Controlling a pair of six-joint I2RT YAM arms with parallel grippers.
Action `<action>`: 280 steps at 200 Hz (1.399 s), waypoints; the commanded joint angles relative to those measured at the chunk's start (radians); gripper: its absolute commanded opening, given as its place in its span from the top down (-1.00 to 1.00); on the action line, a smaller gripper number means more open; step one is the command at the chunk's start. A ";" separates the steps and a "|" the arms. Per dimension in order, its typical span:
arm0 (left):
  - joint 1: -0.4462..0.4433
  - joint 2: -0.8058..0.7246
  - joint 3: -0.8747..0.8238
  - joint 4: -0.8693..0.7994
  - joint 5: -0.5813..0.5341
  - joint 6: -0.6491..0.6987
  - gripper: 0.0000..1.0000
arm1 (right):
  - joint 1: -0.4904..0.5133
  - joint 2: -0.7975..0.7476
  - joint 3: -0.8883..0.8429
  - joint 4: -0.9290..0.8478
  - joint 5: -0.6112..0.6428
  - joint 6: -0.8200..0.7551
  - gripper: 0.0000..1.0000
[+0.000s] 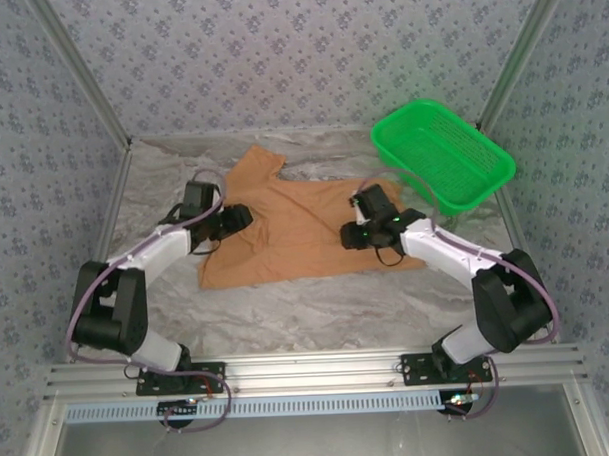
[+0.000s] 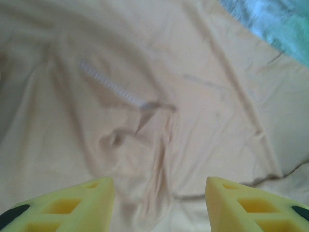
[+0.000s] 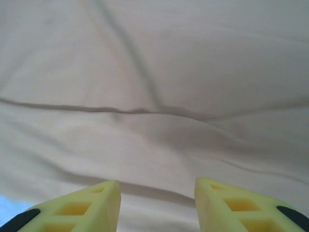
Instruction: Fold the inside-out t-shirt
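Orange-tan cloth is basically the whole story. The inside-out t-shirt (image 1: 295,228) lies spread out, mostly flat, on the grey marbled surface (image 1: 317,308), about in the middle. One sleeve sticks out toward the far wall, and a long side edge faces the arm bases.

The left arm (image 1: 165,248) reaches in over the shirt's left edge. In the left wrist view the left jaws are spread, with both yellow fingers (image 2: 72,208) apart and nothing but wrinkly shirt (image 2: 169,96) showing in the gap. They're pinching nothing. A pale ribbed strip (image 2: 111,87) runs across the cloth ahead of them, but it's too blurry to say what it is.

The right arm (image 1: 440,248) comes in from the other side, with its end over the shirt's right half. It's the same deal in the right wrist view. The right jaws stand apart, and the yellow fingers (image 3: 241,208) frame a bare stretch of cloth (image 3: 154,72) with a long crease running across it. No fabric is caught between them.

A green mesh basket (image 1: 442,153) sits tilted at the far right corner, near the shirt's right side. From above I can't tell whether they're touching.
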 commanded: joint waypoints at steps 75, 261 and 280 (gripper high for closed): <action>0.075 -0.195 -0.267 -0.224 -0.024 0.001 -0.05 | -0.272 0.056 -0.137 -0.205 -0.093 0.116 0.14; 0.108 -0.214 -0.029 -0.072 -0.094 -0.032 -0.22 | -0.244 0.058 0.148 -0.105 0.059 -0.029 -0.14; 0.107 -0.112 0.043 -0.024 -0.085 -0.015 -0.22 | -0.245 0.191 0.263 -0.117 0.135 -0.090 -0.13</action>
